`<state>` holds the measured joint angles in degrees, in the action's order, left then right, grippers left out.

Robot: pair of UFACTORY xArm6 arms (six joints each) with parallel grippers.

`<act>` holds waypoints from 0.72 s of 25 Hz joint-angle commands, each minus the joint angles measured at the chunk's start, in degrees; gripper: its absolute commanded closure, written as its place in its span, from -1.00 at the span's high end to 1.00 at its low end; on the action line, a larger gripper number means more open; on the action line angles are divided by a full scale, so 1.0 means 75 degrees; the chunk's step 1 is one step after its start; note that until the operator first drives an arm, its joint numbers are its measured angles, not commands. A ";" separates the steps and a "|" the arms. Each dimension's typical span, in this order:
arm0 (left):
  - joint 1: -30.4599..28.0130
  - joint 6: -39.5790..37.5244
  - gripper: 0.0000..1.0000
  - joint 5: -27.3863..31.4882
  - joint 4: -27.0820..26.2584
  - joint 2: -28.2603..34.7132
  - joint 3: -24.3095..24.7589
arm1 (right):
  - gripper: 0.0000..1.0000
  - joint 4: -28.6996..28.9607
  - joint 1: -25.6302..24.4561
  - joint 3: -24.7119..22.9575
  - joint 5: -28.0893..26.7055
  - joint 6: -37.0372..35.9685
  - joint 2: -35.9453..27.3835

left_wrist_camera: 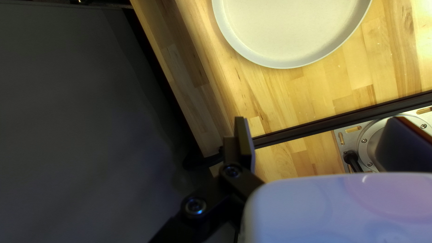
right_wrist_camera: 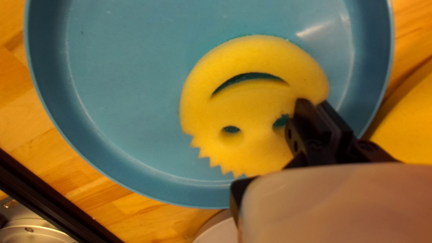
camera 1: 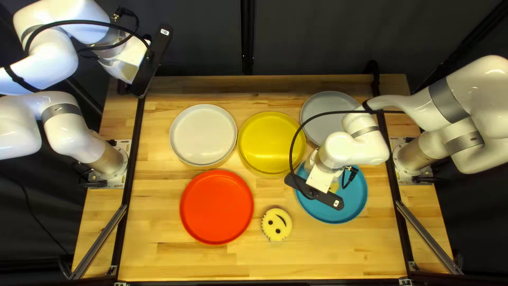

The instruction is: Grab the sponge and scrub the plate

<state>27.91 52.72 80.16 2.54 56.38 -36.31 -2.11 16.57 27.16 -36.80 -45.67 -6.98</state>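
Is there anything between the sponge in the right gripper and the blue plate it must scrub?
Nothing visible. The right gripper holds the sponge by its edge, inside the blue plate, with only bare floor around it. The second sponge lies outside the plate.

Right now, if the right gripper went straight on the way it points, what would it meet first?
Likely the floor of the blue plate, just beyond the yellow sponge the right gripper pinches; gap unclear.
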 commanded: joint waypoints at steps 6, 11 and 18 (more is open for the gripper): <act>0.0000 0.0000 1.00 0.0000 0.0000 0.0000 0.0000 | -1.00 0.0324 0.0174 -0.0922 -0.0438 0.0022 -0.1226; 0.0000 0.0000 1.00 0.0000 0.0000 0.0000 0.0000 | -1.00 0.0263 -0.0565 -0.0929 -0.0094 -0.0656 -0.1038; 0.0000 0.0000 1.00 0.0000 0.0000 0.0000 0.0000 | -1.00 0.0129 -0.1086 -0.0268 0.0526 -0.1433 -0.0029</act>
<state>27.91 52.72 80.16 2.54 56.38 -36.31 -0.67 9.10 23.67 -34.04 -55.10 -9.02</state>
